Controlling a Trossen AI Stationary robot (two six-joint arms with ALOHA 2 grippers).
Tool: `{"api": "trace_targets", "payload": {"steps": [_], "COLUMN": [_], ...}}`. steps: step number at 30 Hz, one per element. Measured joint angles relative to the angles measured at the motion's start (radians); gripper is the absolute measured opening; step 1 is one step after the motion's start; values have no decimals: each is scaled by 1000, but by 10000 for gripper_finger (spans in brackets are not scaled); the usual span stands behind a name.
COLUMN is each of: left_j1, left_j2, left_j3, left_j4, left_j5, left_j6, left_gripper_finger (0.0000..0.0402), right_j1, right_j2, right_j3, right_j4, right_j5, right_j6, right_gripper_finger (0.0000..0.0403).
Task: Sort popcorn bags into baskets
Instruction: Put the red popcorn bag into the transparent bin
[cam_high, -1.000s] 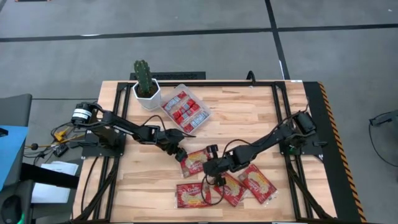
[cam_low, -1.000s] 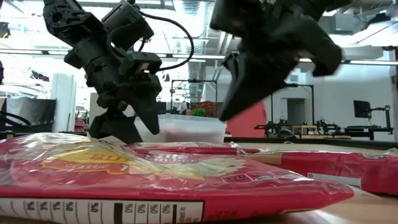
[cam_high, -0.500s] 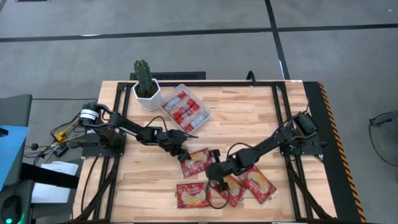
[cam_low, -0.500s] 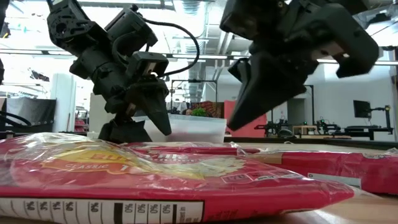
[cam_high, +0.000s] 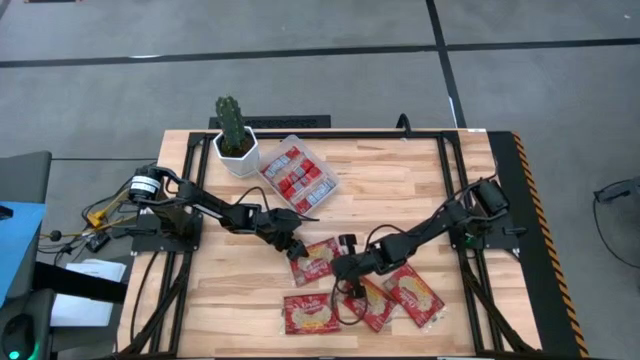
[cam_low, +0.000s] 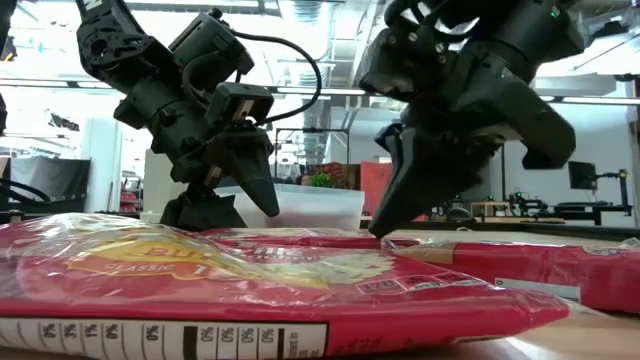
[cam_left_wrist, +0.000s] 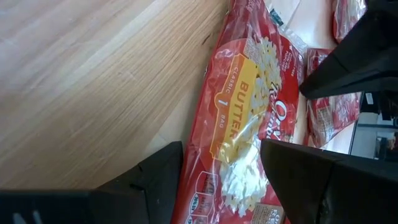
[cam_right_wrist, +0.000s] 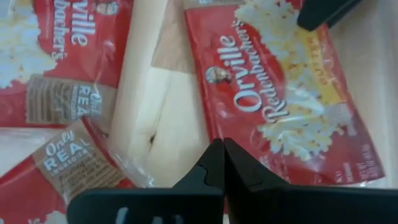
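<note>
Three large red popcorn bags with yellow pictures lie flat near the table's near edge (cam_high: 310, 313), (cam_high: 372, 302), (cam_high: 415, 295). A fourth large bag (cam_high: 318, 260) lies between the two grippers. Small red packets (cam_high: 297, 178) fill the clear tray (cam_high: 331, 186) farther back. My left gripper (cam_high: 292, 245) is open over the left end of that fourth bag (cam_left_wrist: 242, 118), one finger on each side of it (cam_left_wrist: 221, 146). My right gripper (cam_high: 338, 268) is shut and low at the bag's right edge (cam_right_wrist: 222, 144). My right gripper comes slanting down from the table's right, and its shut fingertips (cam_low: 380, 230) end at the near right edge of the fourth bag (cam_right_wrist: 249, 163), beside bare wood. I cannot tell whether they touch the bag or the table. My left gripper touches nothing that I can see.
A white hexagonal pot with a cactus (cam_high: 236, 145) stands at the far left corner, next to the tray. A black frame (cam_high: 445, 180) runs along the table's edges. Bare wood shows on the far right half (cam_high: 400, 185).
My right gripper has come down until its tips are at the level of the bags, staying close to the fourth bag's right edge. My left gripper has shifted a little toward the table's right, over that bag's left end. The bags have not moved.
</note>
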Motion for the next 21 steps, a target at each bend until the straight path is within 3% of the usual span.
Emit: {"api": "trace_targets", "payload": {"steps": [10, 14, 21], "left_j1": [0, 0, 0], "left_j2": [1, 1, 1], "left_j3": [-1, -1, -1], "left_j4": [11, 7, 6], "left_j5": [1, 4, 17], "left_j6": [-31, -39, -32], "left_gripper_finger": [215, 215, 215], "right_j1": [-69, -78, -83], "right_j2": [106, 91, 20], "right_j3": [7, 33, 92], "right_j4": [140, 108, 1], "right_j5": [12, 10, 138], "right_j6": [-21, -41, -56], "right_gripper_finger": [15, 14, 17]}}
